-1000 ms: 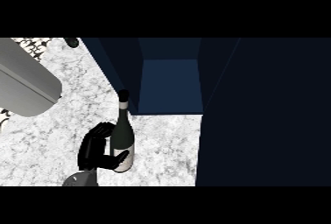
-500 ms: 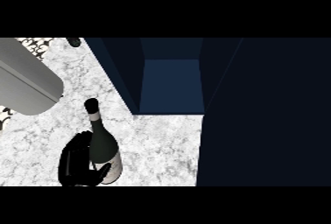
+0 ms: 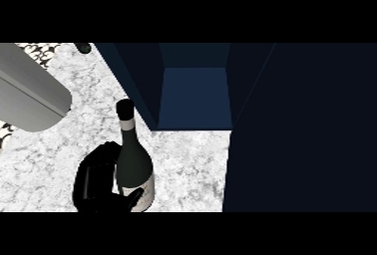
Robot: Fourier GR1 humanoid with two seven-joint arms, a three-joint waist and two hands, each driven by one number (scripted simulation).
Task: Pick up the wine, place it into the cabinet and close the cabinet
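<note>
Now the black hand curls its fingers around the dark glass wine bottle over the white marble counter, near its front edge, beside the open dark blue cabinet.

Black hand, grey forearm

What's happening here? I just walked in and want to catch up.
A black hand is curled around the lower body of a wine bottle, its fingers wrapping the base. The bottle's neck points up the view toward the open dark blue cabinet, but it is still over the marble counter, not inside. Which hand holds it cannot be told. A grey rounded object lies at upper left.
</note>
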